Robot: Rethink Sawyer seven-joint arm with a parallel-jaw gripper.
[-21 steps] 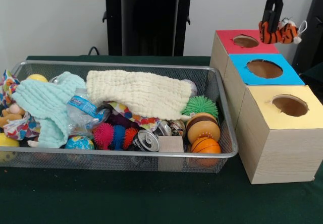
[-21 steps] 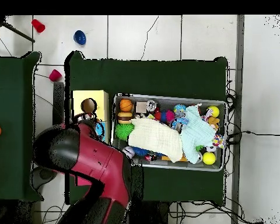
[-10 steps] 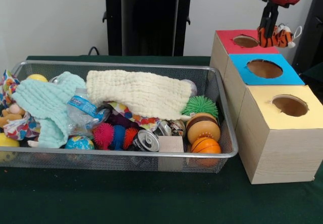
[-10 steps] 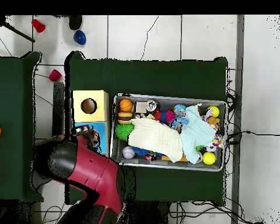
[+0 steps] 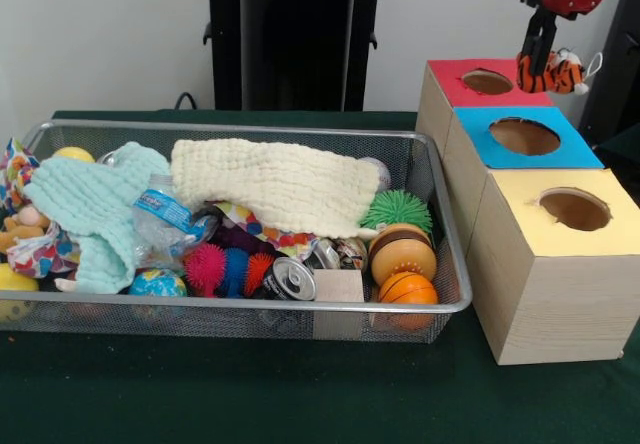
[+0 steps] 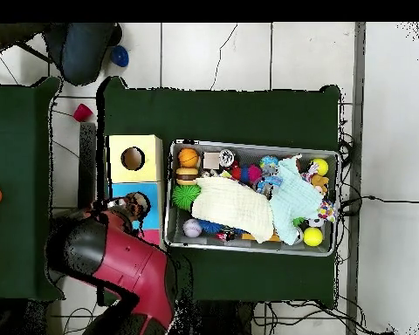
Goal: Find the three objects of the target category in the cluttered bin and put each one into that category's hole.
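My gripper (image 5: 538,59) hangs over the blue-topped box, shut on a small plush tiger (image 5: 562,72). The overhead view shows the tiger (image 6: 138,206) at the arm's tip, above the blue box. The wire bin (image 5: 240,309) holds a cream cloth (image 5: 275,184), a mint cloth (image 5: 90,204), a plastic bottle (image 5: 165,222), spiky balls (image 5: 228,269), a can (image 5: 290,279) and other toys.
A blue-topped box (image 5: 525,139) and a yellow-topped box (image 5: 570,209) stand in a row in front of the red one, right of the bin. A black stand (image 5: 292,39) rises behind the bin. A person (image 6: 78,48) shows at the overhead view's top left.
The gripper with the tiger has drifted back and slightly down over the blue box. A person has come into the overhead view at the top left.
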